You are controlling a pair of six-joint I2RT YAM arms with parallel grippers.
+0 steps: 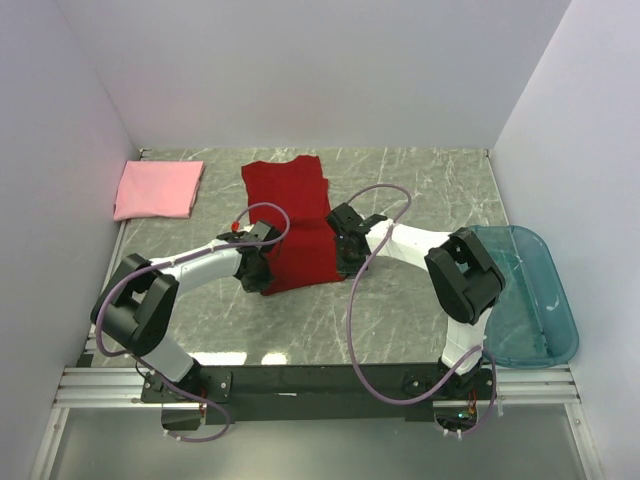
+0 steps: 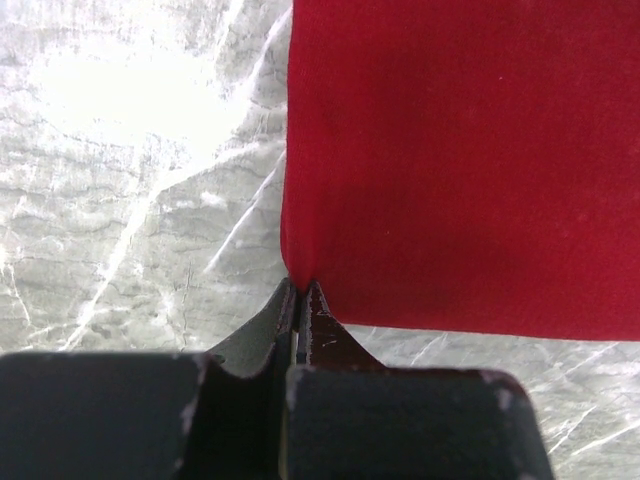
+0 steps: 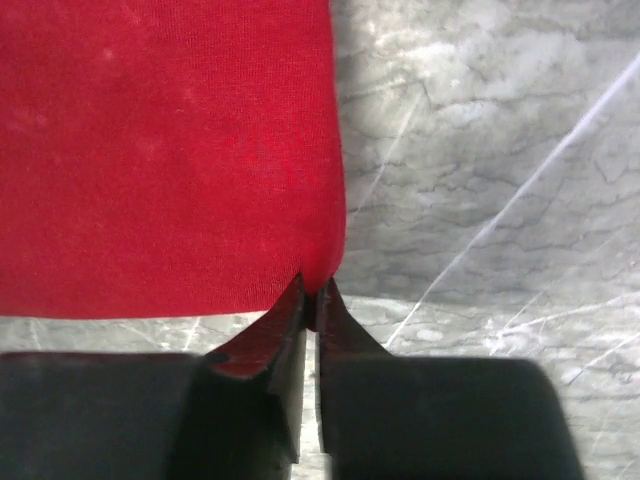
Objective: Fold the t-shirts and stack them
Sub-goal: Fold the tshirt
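Centrally, deep red soft cloth t-shirt [image 1: 295, 220] lies flat on grey marbled table [image 1: 420, 200], narrowed to long panel, collar end toward far wall, straight hem toward arms. Left gripper [image 2: 300, 290] pinched tight on near-left hem corner, fingers together with cloth between. Right gripper [image 3: 312, 295] likewise nipped on near-right hem corner, only thin slit between fingers. Light pink soft cloth t-shirt [image 1: 158, 189] folded into square at far-left table edge, well apart. Translucent teal-blue plastic bin [image 1: 530, 290] at right edge, beside right arm.
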